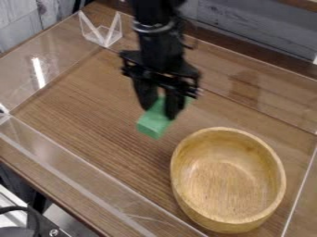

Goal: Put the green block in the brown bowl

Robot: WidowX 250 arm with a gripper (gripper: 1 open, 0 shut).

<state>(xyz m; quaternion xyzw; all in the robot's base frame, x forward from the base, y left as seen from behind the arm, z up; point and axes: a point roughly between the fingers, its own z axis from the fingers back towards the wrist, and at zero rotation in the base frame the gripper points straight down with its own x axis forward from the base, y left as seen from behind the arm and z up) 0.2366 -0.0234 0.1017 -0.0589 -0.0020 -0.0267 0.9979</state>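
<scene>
A wooden bench (87,111) with a brown grain is seen from above and at an angle, its surface enclosed by low clear plastic walls (74,162) along the near and left edges. A pale planked wall is seen beyond the far edge.

The brown bowl (229,180), round, shallow and of light tan wood with a thick rim, is set on the bench toward the near right corner. Nothing is seen inside it.

A black robot arm (158,28) is seen descending from the top of the picture, near the middle of the bench, with its gripper (158,109) pointed straight down. The dark fingers (147,94) are clamped on the green block (154,124), gripping its middle so that the near end is shown in front of them and the far end behind them. The block is held lifted above the bench surface, tilted slightly, with its bright green end hanging just beside the bowl's far left rim, to the left of it and not over the opening. No contact between the block and the bowl is visible.

A small clear plastic stand (102,30) is placed near the far left corner of the bench, well apart from the bowl and the arm.
</scene>
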